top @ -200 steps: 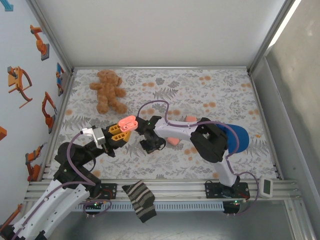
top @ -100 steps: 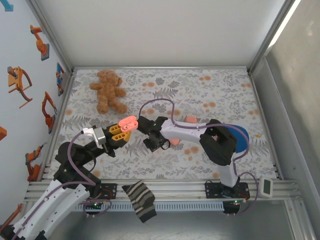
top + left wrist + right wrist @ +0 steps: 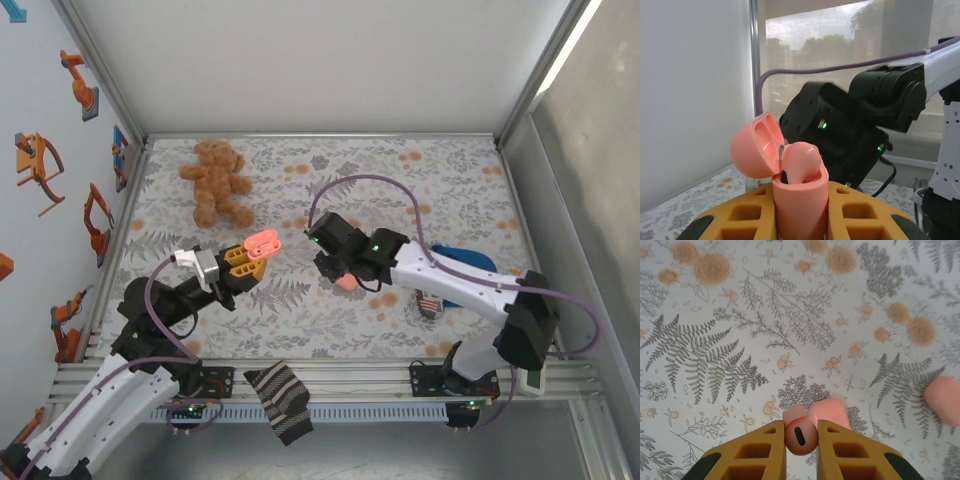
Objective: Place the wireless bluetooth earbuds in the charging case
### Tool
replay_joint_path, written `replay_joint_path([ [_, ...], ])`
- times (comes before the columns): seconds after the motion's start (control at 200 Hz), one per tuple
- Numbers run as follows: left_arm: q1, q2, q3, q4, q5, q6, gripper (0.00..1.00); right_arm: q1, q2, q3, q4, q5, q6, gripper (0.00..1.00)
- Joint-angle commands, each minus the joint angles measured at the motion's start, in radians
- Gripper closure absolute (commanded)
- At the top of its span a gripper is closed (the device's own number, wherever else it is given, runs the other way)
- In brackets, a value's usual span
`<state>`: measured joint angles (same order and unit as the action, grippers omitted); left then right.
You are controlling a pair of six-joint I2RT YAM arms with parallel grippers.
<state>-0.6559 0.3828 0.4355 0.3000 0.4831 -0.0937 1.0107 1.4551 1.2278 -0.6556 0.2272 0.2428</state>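
Flowery cloth (image 3: 420, 190) under my two arms, and a drop-in coming up.
From above, my left pincer (image 3: 250, 255) is shut on the open charging case (image 3: 262, 243); my right pincer (image 3: 336, 270) hangs off to its right, apart. Left wrist: the case stands upright, and a first earbud (image 3: 800, 157) looks tucked inside. Right wrist: shut fingers pinch the second earbud (image 3: 800, 436), which must go left, over the case's open top.

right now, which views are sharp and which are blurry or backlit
left wrist view: the open charging case is sharp but backlit by the bright window, the right arm behind it soft; right wrist view: the earbud is crisp, the pink object at the right edge blurred; top external view: even light, glare along the upper right frame
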Motion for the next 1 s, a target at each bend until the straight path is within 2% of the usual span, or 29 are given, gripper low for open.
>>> replay_joint_path([
  [0.0, -0.005, 0.012, 0.009, 0.053, 0.008, -0.025, 0.92, -0.004, -0.109, -0.013, 0.053, 0.063, -0.106, 0.82],
  [0.17, -0.004, 0.044, -0.010, 0.102, 0.011, -0.054, 0.93, -0.006, -0.225, -0.003, 0.100, 0.037, -0.232, 0.82],
  [0.416, -0.006, 0.116, -0.015, 0.148, 0.020, -0.090, 0.94, -0.006, -0.311, 0.031, 0.142, -0.047, -0.409, 0.82],
  [0.776, -0.010, 0.255, 0.006, 0.232, 0.057, -0.132, 0.94, -0.006, -0.321, 0.133, 0.166, -0.200, -0.600, 0.82],
  [0.997, -0.014, 0.292, 0.023, 0.241, 0.083, -0.131, 0.94, -0.006, -0.314, 0.176, 0.159, -0.248, -0.688, 0.81],
])
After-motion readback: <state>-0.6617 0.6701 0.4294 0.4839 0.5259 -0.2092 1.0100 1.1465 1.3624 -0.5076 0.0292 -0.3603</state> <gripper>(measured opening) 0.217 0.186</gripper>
